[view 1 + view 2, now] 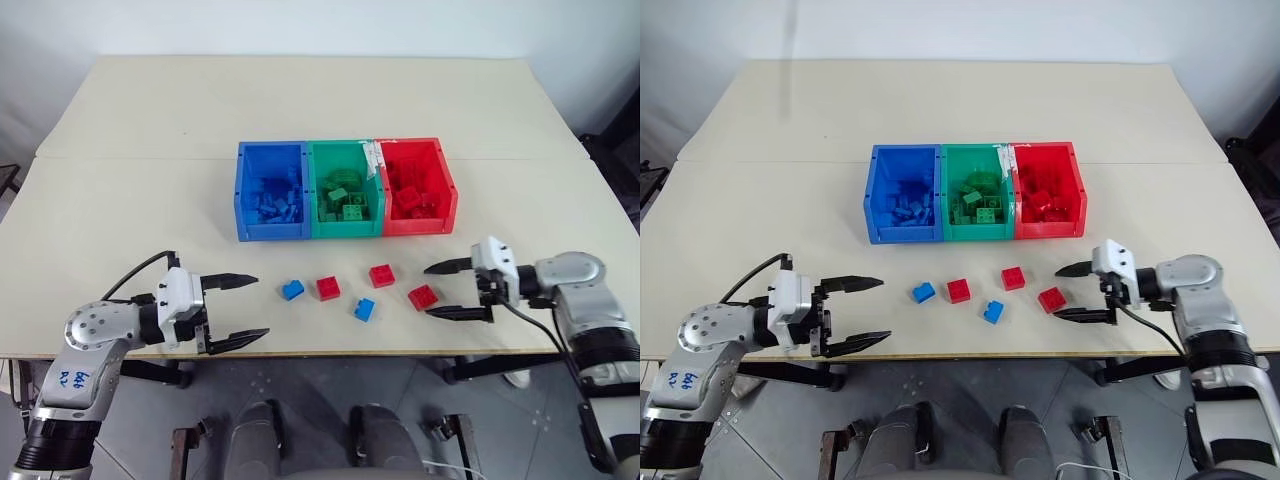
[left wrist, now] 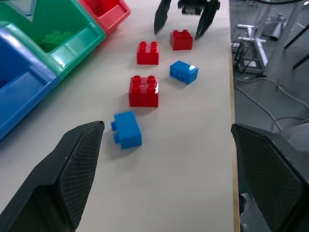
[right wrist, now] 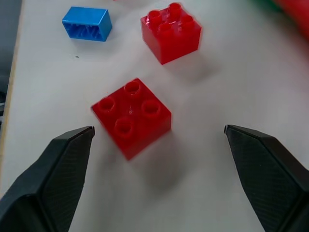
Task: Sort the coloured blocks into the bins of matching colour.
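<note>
Three joined bins stand mid-table: blue [image 1: 270,230], green [image 1: 345,228] and red [image 1: 420,222], each holding bricks of its own colour. Loose blocks lie in front of them: a blue block [image 1: 292,290], a red block [image 1: 328,288], another red block [image 1: 381,275], a second blue block [image 1: 365,310] and a third red block [image 1: 423,297]. My right gripper [image 1: 428,290] is open, low over the table, its fingertips either side of that third red block [image 3: 131,117] without touching it. To the left, my open left gripper [image 1: 262,305] points at the first blue block [image 2: 126,129], a short gap away.
The loose blocks lie close to the table's front edge [image 1: 330,352], with floor beyond it. A seam [image 1: 130,157] runs across the table behind the bins. A piece of white tape [image 1: 375,155] sits on the rim between the green and red bins.
</note>
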`<state>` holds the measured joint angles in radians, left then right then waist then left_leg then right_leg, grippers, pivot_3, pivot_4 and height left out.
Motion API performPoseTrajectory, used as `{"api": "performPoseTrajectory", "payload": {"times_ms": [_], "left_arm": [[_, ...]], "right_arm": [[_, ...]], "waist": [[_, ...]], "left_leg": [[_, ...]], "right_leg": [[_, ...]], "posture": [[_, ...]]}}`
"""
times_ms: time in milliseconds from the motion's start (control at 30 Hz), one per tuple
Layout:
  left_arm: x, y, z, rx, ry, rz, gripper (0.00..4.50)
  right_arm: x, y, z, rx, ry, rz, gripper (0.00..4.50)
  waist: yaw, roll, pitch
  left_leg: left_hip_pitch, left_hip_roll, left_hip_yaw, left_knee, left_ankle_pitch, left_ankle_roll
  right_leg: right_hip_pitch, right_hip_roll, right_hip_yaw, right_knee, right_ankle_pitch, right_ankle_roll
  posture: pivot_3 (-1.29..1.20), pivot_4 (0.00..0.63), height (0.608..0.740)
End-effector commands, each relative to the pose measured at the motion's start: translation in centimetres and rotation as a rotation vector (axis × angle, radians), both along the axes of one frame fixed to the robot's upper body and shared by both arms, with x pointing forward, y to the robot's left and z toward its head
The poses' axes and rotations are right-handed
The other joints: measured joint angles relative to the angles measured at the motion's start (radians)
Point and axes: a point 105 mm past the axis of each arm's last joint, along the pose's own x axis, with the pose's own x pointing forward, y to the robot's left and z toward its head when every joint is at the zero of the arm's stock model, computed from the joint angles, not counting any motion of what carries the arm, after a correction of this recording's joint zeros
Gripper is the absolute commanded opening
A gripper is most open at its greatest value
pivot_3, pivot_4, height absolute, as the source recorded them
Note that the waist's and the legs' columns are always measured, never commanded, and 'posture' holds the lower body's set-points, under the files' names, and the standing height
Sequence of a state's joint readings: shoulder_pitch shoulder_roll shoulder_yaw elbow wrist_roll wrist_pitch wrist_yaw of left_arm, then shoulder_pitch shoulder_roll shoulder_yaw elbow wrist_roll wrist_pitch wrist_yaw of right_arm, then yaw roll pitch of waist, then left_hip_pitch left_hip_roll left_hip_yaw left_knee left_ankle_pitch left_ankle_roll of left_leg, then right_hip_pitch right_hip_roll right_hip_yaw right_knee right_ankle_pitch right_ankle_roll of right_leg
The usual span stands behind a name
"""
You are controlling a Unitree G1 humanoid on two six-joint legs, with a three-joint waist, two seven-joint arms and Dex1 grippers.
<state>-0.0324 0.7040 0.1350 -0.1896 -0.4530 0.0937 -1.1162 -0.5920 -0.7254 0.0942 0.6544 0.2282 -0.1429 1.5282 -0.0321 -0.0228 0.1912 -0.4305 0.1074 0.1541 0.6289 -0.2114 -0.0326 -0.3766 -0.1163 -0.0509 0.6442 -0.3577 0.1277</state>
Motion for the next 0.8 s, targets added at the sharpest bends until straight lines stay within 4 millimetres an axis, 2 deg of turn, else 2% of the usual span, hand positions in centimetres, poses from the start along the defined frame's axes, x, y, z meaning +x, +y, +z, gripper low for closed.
{"api": "performPoseTrajectory", "payload": {"times_ms": [33,200,233,300,400,467,500,633,700,767,800], "left_arm": [[-0.6,-0.1,1.1,-0.002,-0.054,-0.012,4.5],[-0.8,0.0,0.9,-0.008,-0.053,0.009,4.5],[-0.8,0.0,1.0,-0.013,-0.054,0.016,4.5],[-0.8,0.0,1.1,-0.032,-0.054,0.031,4.5],[0.0,0.0,3.5,-0.206,-0.056,0.114,4.5],[0.4,0.1,4.3,-0.256,-0.052,0.153,4.5],[0.4,0.1,4.4,-0.257,-0.054,0.155,4.5],[0.6,0.2,4.3,-0.214,-0.084,0.174,4.5],[0.8,0.4,4.2,-0.197,-0.092,0.189,4.5],[0.9,0.6,4.1,-0.186,-0.094,0.203,4.5],[0.9,0.7,4.0,-0.18,-0.097,0.207,4.5]], "right_arm": [[-0.5,0.4,-0.3,-0.013,0.031,0.079,3.18],[-0.7,0.6,0.1,0.02,0.013,0.09,1.57],[-0.5,0.8,0.9,0.057,-0.003,0.071,1.45],[-0.1,1.1,2.3,0.128,-0.025,0.037,1.47],[2.2,1.3,6.0,0.263,-0.122,-0.118,1.47],[3.2,1.1,7.3,0.287,-0.16,-0.189,1.47],[3.6,1.1,7.6,0.287,-0.173,-0.218,1.47],[7.8,0.8,11.1,0.381,-0.302,-0.453,1.47],[9.1,0.8,11.6,0.387,-0.32,-0.521,1.47],[9.7,0.8,11.3,0.364,-0.308,-0.546,2.18],[9.8,1.0,11.3,0.357,-0.32,-0.541,2.4]], "waist": [[0.001,0.0,0.0],[0.001,0.0,0.0],[0.001,0.0,0.0],[0.001,0.0,0.0],[0.0,0.0,0.0],[-0.001,0.0,0.0],[-0.001,0.0,0.0],[-0.009,0.0,0.0],[-0.013,0.0,0.0],[-0.011,0.0,0.0],[-0.009,0.0,0.0]], "left_leg": [[0.0,0.0,0.0,0.0,0.0,0.0],[0.0,0.0,0.0,0.0,0.0,0.0],[0.0,0.0,0.0,0.0,0.0,0.0],[0.0,0.0,0.0,0.0,0.0,0.0],[0.0,0.001,0.0,0.0,0.0,0.0],[0.0,0.001,-0.002,0.0,0.0,0.0],[0.0,0.001,-0.002,0.0,0.0,0.0],[0.0,0.001,0.001,0.0,0.0,-0.001],[0.0,0.001,0.002,0.0,0.0,-0.001],[0.0,0.001,0.002,-0.001,0.0,-0.001],[-0.001,0.001,0.002,-0.001,-0.001,-0.001]], "right_leg": [[0.0,0.0,0.0,0.0,0.0,0.0],[0.0,0.0,0.0,0.0,0.0,0.0],[0.0,0.0,0.0,0.0,0.0,0.0],[0.0,0.0,0.0,0.0,0.0,0.0],[0.0,0.0,0.0,0.0,0.0,0.0],[0.0,0.0,0.001,0.001,0.0,0.0],[0.0,0.0,0.001,0.002,0.0,0.0],[-0.001,0.0,0.001,0.002,0.0,0.0],[-0.002,0.0,0.001,0.002,0.0,0.0],[-0.002,0.0,0.001,0.001,0.0,0.0],[-0.002,0.0,0.0,0.001,0.0,0.0]], "posture": [[0.0,0.15,0.74],[0.0,0.15,0.74],[0.0,0.15,0.74],[0.0,0.15,0.74],[0.0,0.15,0.74],[0.0,0.15,0.74],[0.0,0.15,0.74],[0.0,0.15,0.74],[0.0,0.15,0.74],[0.0,0.15,0.74],[0.0,0.15,0.74]]}}
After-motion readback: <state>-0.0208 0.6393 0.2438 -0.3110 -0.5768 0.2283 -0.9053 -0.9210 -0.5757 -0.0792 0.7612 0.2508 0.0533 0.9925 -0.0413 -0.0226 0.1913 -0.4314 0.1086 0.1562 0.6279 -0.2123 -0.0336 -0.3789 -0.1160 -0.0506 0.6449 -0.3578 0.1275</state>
